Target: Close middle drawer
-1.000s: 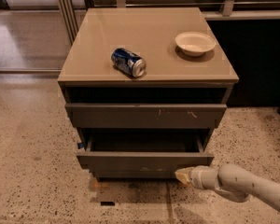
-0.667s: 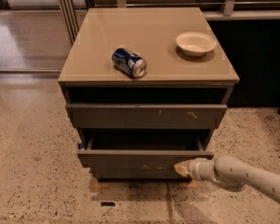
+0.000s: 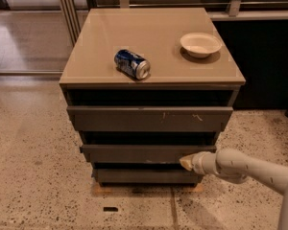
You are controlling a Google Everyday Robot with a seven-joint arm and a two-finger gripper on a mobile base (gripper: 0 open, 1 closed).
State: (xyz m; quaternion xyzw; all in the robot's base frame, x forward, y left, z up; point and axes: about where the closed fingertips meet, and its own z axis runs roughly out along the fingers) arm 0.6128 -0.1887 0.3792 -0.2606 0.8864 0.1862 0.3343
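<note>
grey-brown fronts stack three high on a small drawer cabinet (image 3: 74,99) with a glossy tan top, standing on speckled terrazzo floor (image 3: 33,176). the middle drawer (image 3: 134,153) is the second front down, between the taller front with pale scratch marks (image 3: 149,119) above and the narrowest front (image 3: 144,175) at the bottom. it sits a little proud of the cabinet, with a dark band of shadow showing above its top edge. the white arm (image 3: 249,167) reaches in low from the right side of the room, and the gripper (image 3: 186,162) is at the right part of the middle drawer's front, its pale tip touching the lower edge of that front. its fingers look drawn together into one blunt point, with nothing held between them. on the cabinet top a blue soda can (image 3: 132,64) lies on its side near the front left, and a shallow cream bowl (image 3: 200,44) sits upright toward the back right, well apart from the can. a small dark mark (image 3: 110,209) lies on the floor in front of the cabinet.
</note>
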